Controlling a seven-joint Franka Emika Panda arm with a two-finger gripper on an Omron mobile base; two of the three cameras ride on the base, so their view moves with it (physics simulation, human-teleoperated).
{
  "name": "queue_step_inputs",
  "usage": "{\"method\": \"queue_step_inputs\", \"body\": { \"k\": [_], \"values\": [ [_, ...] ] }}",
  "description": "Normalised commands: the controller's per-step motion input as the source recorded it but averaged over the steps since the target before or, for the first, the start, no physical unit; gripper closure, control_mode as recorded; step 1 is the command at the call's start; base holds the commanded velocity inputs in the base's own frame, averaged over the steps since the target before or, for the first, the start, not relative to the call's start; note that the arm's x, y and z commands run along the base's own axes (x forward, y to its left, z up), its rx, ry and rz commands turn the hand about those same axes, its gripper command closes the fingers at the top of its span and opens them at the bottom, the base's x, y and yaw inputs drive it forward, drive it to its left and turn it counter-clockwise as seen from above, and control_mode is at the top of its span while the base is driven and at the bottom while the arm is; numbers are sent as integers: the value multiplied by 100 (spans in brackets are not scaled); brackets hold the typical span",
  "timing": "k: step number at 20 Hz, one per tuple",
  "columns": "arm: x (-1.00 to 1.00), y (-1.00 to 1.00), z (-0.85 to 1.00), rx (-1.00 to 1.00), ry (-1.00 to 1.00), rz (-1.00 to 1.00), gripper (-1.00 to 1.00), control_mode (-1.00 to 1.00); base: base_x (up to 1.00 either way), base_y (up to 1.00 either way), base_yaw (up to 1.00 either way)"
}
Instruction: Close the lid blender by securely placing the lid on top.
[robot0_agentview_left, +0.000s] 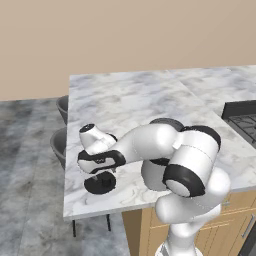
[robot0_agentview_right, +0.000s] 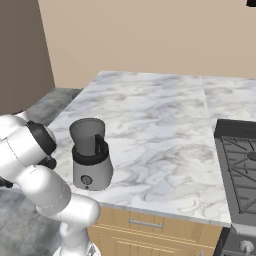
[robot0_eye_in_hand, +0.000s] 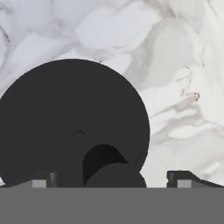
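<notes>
The lid (robot0_agentview_left: 95, 186) is a flat black disc lying on the marble counter (robot0_agentview_left: 130, 100) near its front left corner. In the hand view the lid (robot0_eye_in_hand: 74, 118) spreads across the left, with its raised block (robot0_eye_in_hand: 114, 173) low down between my fingertips (robot0_eye_in_hand: 41, 181). My gripper (robot0_eye_in_hand: 111, 181) hangs open just above the lid (robot0_agentview_left: 105, 176), its jaws wide on either side of the block and not touching it. The blender (robot0_agentview_right: 90, 157) stands upright near the front edge, its dark grey jar open at the top. In the left base view its jar rim (robot0_agentview_left: 167, 121) peeks over my arm and its grey base shows below it.
A black stove (robot0_agentview_right: 240, 165) occupies the right end of the counter. Two grey stools (robot0_agentview_left: 59, 142) stand beside the left edge of the counter. Wooden cabinet fronts (robot0_agentview_right: 145, 225) run below. The lid lies close to the counter's front edge and left corner.
</notes>
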Motion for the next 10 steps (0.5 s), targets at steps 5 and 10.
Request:
{"method": "queue_step_inputs", "body": {
  "k": [5,10],
  "values": [
    [-1,-1,-16,0,-1,0,-100,-100,0,0,0],
    [0,-6,-15,0,-1,0,-100,-100,0,0,0]
  ]
}}
